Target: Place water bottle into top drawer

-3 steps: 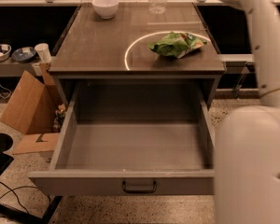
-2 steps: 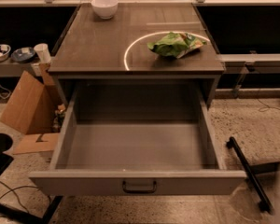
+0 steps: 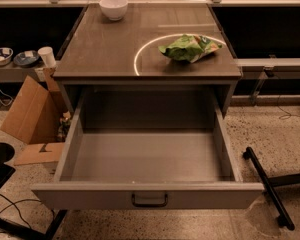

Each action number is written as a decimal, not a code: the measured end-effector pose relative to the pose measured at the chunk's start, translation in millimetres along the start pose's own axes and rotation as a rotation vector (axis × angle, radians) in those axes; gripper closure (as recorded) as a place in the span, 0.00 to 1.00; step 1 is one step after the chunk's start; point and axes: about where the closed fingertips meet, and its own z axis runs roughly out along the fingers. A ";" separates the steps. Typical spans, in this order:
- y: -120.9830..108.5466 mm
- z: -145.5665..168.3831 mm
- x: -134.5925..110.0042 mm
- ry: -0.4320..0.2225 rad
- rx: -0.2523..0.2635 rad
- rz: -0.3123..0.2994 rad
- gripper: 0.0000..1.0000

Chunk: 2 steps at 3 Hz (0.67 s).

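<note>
Nearest, the wide grey metal top drawer (image 3: 90,196) with its dark curved pull handle (image 3: 149,200) stood fully open. Beyond it, on the brown table top (image 3: 105,49), lay a crumpled green bag (image 3: 189,47), with a white bowl (image 3: 113,7) at the far edge. The water bottle and the gripper were both out of view, so its grip could not be told.

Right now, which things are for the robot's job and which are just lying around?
For the job:
drawer, pulled open
bottle: not in view
hand: not in view

Just lying about:
bowl, at the back of the tabletop
green bag, on the tabletop
cardboard box, on the floor
cup, on the side shelf
</note>
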 end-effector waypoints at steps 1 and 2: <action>40.7 -40.0 54.1 0.115 -0.057 0.057 1.00; 72.1 -68.4 137.3 0.206 -0.111 0.126 1.00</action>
